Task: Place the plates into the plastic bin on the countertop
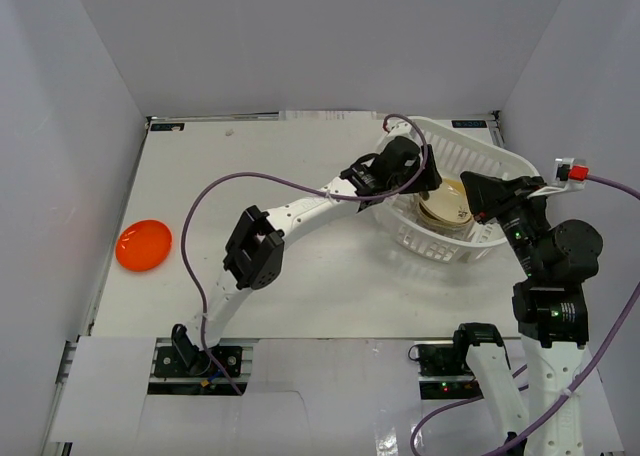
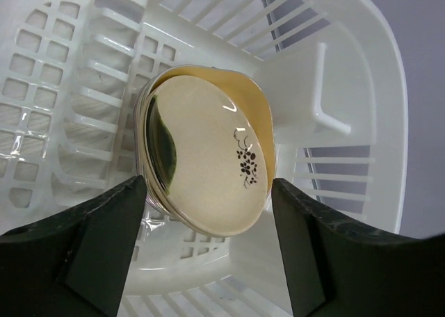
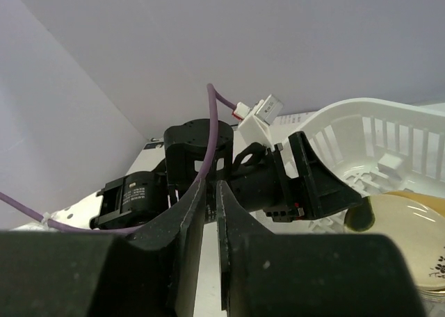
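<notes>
From above, the basket sits on the white bench at about 2 o'clock. An orange plate lies alone at 9 o'clock, well apart from it. A small dark label is stuck at the bench's far-left corner, its writing too small to read.

The left tool hangs over the basket's near-left side. The right tool is over the right side of the plates in the basket.

The left wrist view shows the print: a dark sprig of berries and leaves on the cream plate. That plate tops a stack in the basket, with a yellow plate showing beneath it. The left tool is spread wide, its fingers on either side of the stack and holding nothing.

The right wrist view shows the right tool narrow, with only a slit between its fingers and nothing in it. Beyond are the left arm's purple cable and the basket wall.
</notes>
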`<state>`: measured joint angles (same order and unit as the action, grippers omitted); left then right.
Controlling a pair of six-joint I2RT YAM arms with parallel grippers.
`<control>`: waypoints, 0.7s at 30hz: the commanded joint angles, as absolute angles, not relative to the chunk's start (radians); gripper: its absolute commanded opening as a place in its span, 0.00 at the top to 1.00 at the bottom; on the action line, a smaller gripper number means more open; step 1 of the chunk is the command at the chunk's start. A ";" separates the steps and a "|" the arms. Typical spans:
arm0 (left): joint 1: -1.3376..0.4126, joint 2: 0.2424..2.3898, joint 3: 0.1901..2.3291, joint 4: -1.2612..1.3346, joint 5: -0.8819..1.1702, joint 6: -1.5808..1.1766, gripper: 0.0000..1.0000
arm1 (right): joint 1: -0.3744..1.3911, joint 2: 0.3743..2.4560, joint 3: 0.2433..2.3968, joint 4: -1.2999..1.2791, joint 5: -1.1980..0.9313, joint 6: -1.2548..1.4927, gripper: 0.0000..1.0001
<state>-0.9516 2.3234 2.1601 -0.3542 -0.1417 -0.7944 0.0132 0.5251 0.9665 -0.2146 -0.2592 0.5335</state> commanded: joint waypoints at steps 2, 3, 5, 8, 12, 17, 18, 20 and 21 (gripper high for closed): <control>-0.951 2.129 2.132 -0.253 -0.132 -0.721 0.16 | 0.012 0.540 0.982 -0.169 -0.342 0.560 0.82; -0.950 2.096 2.106 -0.235 -0.141 -0.704 0.16 | 0.012 0.541 0.977 -0.166 -0.350 0.561 0.82; -0.948 1.976 2.014 -0.207 -0.207 -0.648 0.16 | 0.012 0.546 0.970 -0.158 -0.371 0.571 0.82; -0.945 1.749 1.796 -0.203 -0.421 -0.591 0.19 | 0.012 0.548 0.939 -0.140 -0.400 0.575 0.82; -0.827 1.345 1.342 -0.205 -0.678 -0.736 0.21 | 0.012 0.560 0.852 -0.069 -0.489 0.614 0.82; -0.560 0.856 0.869 -0.518 -0.762 -1.043 0.19 | 0.029 0.629 0.779 0.043 -0.629 0.638 0.82; -0.490 0.812 0.824 -0.544 -0.782 -1.067 0.18 | 0.037 0.638 0.778 0.044 -0.633 0.634 0.82; -0.428 0.744 0.732 -0.621 -0.801 -1.084 0.16 | 0.069 0.658 0.782 0.041 -0.629 0.608 0.82; -0.361 0.741 0.712 -0.633 -0.795 -1.086 0.15 | 0.081 0.663 0.784 0.038 -0.627 0.600 0.82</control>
<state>-0.4412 0.7086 0.8097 -0.4438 -0.7544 -0.9894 0.0502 0.6636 0.7738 -0.0486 -0.5629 0.6178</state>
